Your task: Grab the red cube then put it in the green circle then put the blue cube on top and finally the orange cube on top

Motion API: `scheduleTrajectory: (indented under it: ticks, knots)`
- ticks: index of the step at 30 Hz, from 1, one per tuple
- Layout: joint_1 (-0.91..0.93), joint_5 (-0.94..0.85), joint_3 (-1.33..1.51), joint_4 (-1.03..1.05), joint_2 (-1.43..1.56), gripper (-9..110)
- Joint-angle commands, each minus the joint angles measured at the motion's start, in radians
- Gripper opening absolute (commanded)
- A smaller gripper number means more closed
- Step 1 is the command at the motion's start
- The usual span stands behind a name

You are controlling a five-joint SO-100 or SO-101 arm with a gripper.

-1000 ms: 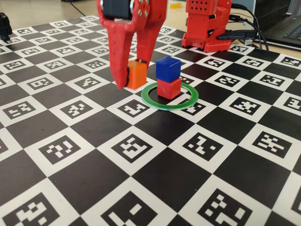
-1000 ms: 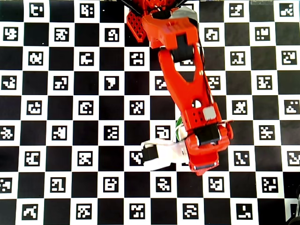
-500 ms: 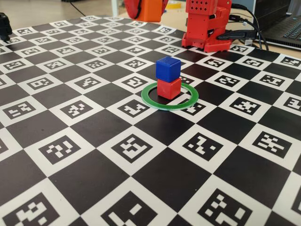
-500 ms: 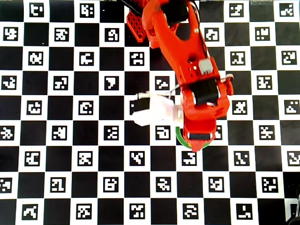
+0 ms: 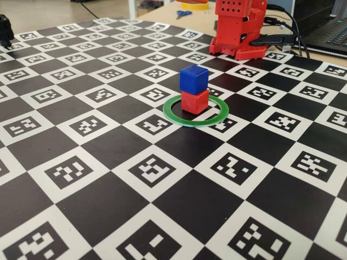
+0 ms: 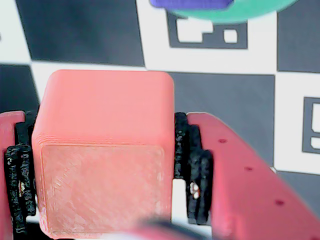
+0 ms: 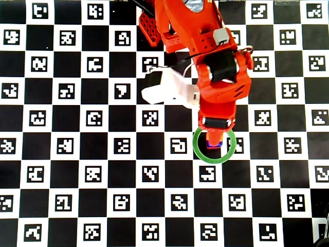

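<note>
You have lifted the orange cube [image 6: 102,150] off the board; the gripper [image 6: 100,170] grasps it at lower left of the wrist view, now above the blue cube [image 5: 193,78] on the red cube [image 5: 195,101], mid-frame inside the green circle [image 5: 176,118].

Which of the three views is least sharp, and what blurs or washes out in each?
Wrist view: softest; the small orange plastic cube looks washed-out pink, and the thin green plastic ring at the top edge is blurred. Fixed view: the stacked cubes are crisp, the background soft. Overhead view: evenly lit and sharp, white squares very bright.
</note>
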Motion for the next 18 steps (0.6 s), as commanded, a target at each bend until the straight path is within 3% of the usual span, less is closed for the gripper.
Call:
scheduleTrajectory:
  ticks: [1, 18]
  knots:
    - [-0.035, 0.011, -0.011, -0.025, 0.032, 0]
    - [-0.018, -0.095, 0.155, -0.207, -0.084, 0]
